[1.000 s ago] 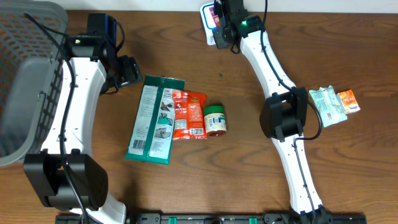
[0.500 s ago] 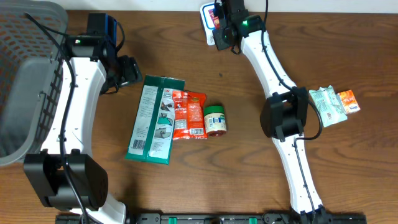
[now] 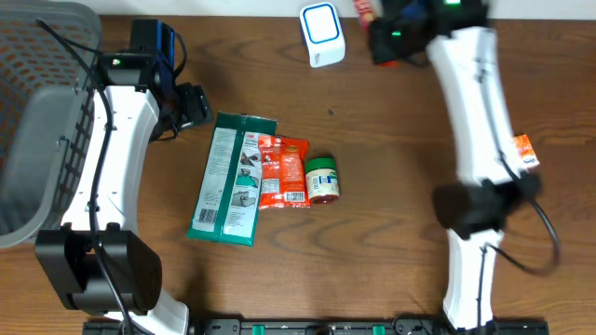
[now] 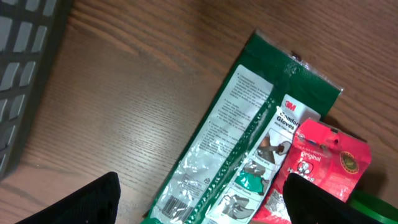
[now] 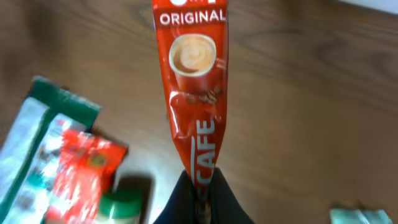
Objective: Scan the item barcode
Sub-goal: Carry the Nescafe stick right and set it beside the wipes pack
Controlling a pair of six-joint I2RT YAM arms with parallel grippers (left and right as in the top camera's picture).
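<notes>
Straight ahead of the clenched right hand (image 5: 199, 190) juts the coffee sachet (image 5: 191, 81) it grips.

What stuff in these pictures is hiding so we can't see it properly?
- Coffee sachet, right wrist view: no barcode shows; top cut by the picture edge, bottom pinched in the right hand.
- Jar, left wrist view: only a green sliver, cut by the corner.
- Orange packet, overhead: partly under the right arm, print too small.
</notes>
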